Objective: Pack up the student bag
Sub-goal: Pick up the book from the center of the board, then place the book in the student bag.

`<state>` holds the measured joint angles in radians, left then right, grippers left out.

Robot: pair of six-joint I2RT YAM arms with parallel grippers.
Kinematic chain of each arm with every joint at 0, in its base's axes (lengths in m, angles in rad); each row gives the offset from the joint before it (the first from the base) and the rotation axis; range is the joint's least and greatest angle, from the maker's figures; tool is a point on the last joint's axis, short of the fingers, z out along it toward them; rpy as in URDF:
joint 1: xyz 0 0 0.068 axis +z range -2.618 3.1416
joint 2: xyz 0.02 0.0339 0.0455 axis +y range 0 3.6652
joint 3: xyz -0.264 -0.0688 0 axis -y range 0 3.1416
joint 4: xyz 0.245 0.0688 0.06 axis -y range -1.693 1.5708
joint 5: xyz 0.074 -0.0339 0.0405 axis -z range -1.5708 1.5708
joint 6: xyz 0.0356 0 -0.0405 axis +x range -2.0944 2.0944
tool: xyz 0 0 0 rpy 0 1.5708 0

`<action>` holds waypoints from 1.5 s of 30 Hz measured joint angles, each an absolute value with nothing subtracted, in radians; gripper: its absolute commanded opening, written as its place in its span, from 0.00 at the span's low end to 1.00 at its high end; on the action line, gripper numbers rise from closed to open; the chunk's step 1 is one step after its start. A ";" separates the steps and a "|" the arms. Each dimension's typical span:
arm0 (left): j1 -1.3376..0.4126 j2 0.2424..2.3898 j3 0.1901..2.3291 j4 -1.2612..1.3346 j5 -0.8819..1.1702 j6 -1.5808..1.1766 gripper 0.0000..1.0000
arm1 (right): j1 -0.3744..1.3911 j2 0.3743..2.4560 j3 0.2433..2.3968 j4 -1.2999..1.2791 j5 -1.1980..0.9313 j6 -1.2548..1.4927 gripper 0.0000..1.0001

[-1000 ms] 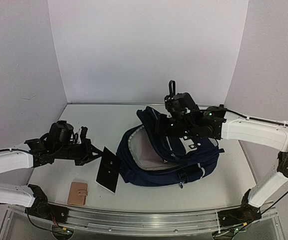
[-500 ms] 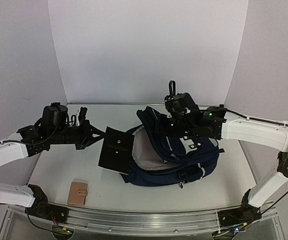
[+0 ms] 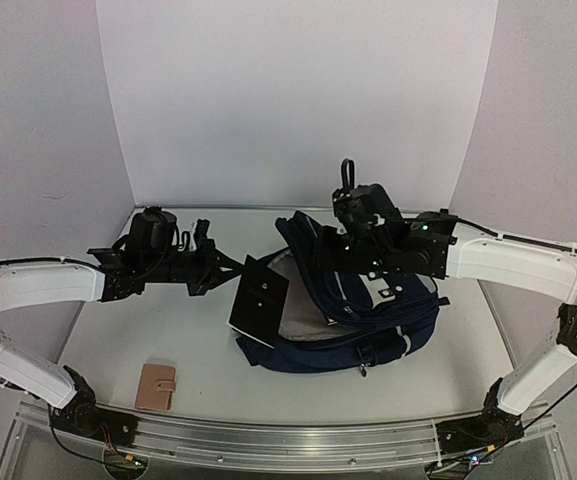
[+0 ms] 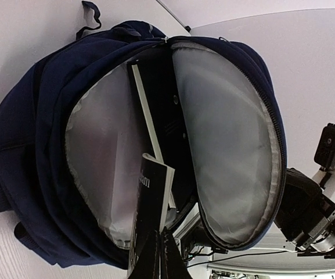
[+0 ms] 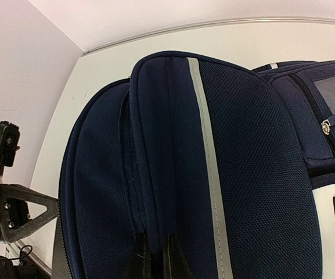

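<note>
Lying on its side right of the desk's (image 3: 158,330) middle, the student bag (image 3: 378,335) turns its unzipped mouth toward the left edge, pale grey lining showing inside the navy shell. The right claw (image 5: 154,256) reaches in from the right edge and sits on top of the bag, its fingers pressed narrowly together on a fold of the navy fabric at the upper lip of the opening, holding that flap raised above the lower half; a light-grey stripe runs along the mesh panel just beside the pinch. The left claw (image 4: 158,256) stretches in from the left edge, level with the bag's mouth and just outside it, clamped tight on one corner of a thin black book (image 3: 260,300). That book hangs tilted in the air off the desk, its far edge overlapping the left rim of the opening, and from the left wrist it points straight into the grey-lined hollow. Inside the hollow another black book (image 4: 167,110) stands on edge between the two lined walls, white pages showing. A small tan wallet (image 3: 156,386) lies flat near the front left corner of the desk, well apart from the bag.
</note>
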<state>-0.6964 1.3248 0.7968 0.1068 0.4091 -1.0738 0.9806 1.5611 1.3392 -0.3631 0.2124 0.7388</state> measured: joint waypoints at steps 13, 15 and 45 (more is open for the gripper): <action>-0.697 1.539 0.938 0.350 0.507 -1.148 0.00 | 0.981 1.560 1.339 -0.364 0.213 0.742 0.00; -0.698 1.575 0.954 0.384 0.513 -1.159 0.00 | 0.981 1.560 1.339 -0.364 0.213 0.743 0.00; -0.830 1.991 1.222 0.425 0.410 -1.077 0.01 | 0.981 1.531 1.317 -0.361 0.233 0.761 0.00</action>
<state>-0.8300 1.9914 1.2217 0.4251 0.4097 -1.0772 0.9806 1.5314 1.3165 -0.3612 0.2333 0.7608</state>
